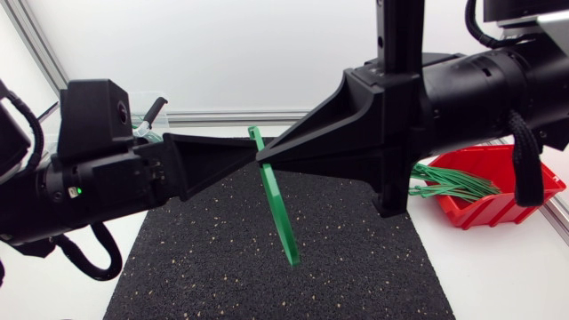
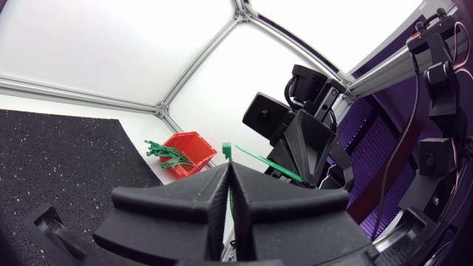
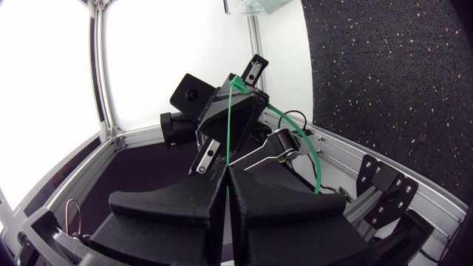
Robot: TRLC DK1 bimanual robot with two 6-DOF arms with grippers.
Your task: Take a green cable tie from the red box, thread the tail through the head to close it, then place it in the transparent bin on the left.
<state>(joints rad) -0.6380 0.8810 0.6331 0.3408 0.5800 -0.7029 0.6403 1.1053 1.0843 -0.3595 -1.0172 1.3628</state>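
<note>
Green cable tie (image 1: 279, 204) in air above black mat (image 1: 222, 276), hanging tilted, upper part pinched where both grippers meet tip to tip. Left gripper (image 1: 247, 153) jaws pressed onto tie; right gripper (image 1: 268, 158) jaws likewise. Red box (image 1: 511, 182) of spare ties (image 1: 453, 185) beside mat, under right arm.

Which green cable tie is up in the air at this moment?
The single cable tie pinched by the left gripper and right gripper above the black mat; the other ties lie in the red box and the transparent bin.

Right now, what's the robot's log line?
left gripper: shut on cable tie | right gripper: shut on it | tail: held in right gripper
</note>
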